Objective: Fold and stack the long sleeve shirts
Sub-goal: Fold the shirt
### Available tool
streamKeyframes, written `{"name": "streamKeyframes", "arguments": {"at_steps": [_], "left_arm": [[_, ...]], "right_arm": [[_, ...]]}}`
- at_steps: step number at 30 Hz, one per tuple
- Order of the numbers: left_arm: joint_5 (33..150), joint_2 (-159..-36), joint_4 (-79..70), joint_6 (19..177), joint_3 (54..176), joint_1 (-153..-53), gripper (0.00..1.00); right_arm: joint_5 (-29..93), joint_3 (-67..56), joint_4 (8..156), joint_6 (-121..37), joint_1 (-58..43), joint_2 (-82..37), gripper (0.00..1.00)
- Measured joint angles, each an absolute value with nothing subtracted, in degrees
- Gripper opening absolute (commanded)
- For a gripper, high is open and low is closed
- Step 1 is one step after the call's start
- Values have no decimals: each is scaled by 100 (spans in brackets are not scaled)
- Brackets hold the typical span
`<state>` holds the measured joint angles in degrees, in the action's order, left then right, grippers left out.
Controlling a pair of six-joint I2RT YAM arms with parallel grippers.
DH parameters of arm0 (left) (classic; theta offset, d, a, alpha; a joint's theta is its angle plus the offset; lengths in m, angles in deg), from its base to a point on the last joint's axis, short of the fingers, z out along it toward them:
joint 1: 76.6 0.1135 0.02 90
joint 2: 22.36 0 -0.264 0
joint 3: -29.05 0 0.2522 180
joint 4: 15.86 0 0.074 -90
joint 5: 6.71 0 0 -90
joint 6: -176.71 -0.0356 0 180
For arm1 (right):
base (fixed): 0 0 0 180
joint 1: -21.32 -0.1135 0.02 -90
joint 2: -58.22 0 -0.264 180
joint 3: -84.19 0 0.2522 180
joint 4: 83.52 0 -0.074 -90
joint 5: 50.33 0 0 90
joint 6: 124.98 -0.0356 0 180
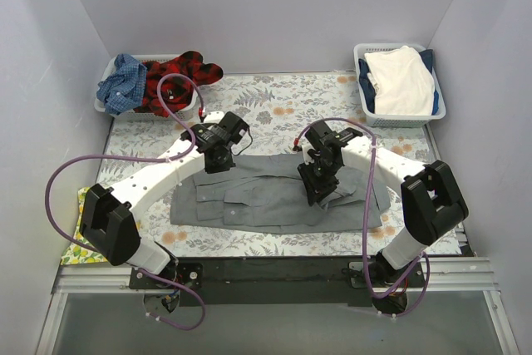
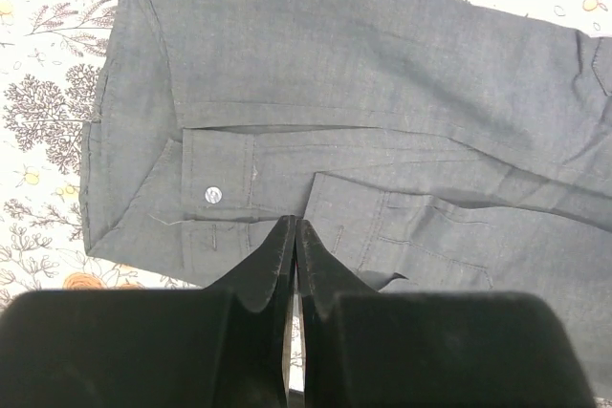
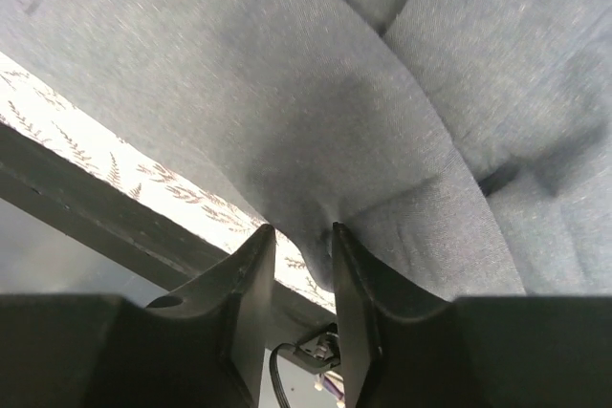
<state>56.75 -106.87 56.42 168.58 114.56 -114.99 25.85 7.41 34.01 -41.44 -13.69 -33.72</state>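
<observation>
- Shirt placement: the grey button-up shirt (image 1: 258,201) lies flat and partly folded on the fern-print table cover (image 1: 274,110), between both arms.
- Left gripper (image 2: 292,226) hovers over a buttoned cuff (image 2: 215,193), with its jaws pressed together and empty.
- Right gripper (image 3: 304,233) sits narrowly parted at the shirt's near edge, with a tuck of cloth between its fingers.
- Lifting away could snag that tuck and drag the fold open.

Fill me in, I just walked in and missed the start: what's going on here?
A grey shirt lies partly folded on the table. The left gripper is shut, empty, over a cuff. The right gripper has its jaws slightly apart around a pucker at the shirt's edge. A plaid shirt and a blue shirt wait in a basket.
</observation>
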Motion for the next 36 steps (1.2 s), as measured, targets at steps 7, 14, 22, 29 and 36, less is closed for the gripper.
{"name": "streamKeyframes", "arguments": {"at_steps": [7,14,22,29,36], "left_arm": [[6136,-10696,5449,16809,11043,-11394,46],[7060,-10779,5008,16715,10240,-11386,58],[7651,-10962,4394,16591,9908,-11359,58],[7797,-11251,4088,16464,9766,-11324,43],[7812,-11406,3989,16353,9781,-11305,0]], "right_arm": [[2583,666,3484,-4186,-1369,-3403,41],[2589,666,3484,-4229,-1369,-3416,41],[2609,662,3482,-4238,-1369,-3416,41],[2642,636,3480,-4247,-1369,-3416,40],[2734,559,3474,-4255,-1369,-3416,40]]}}
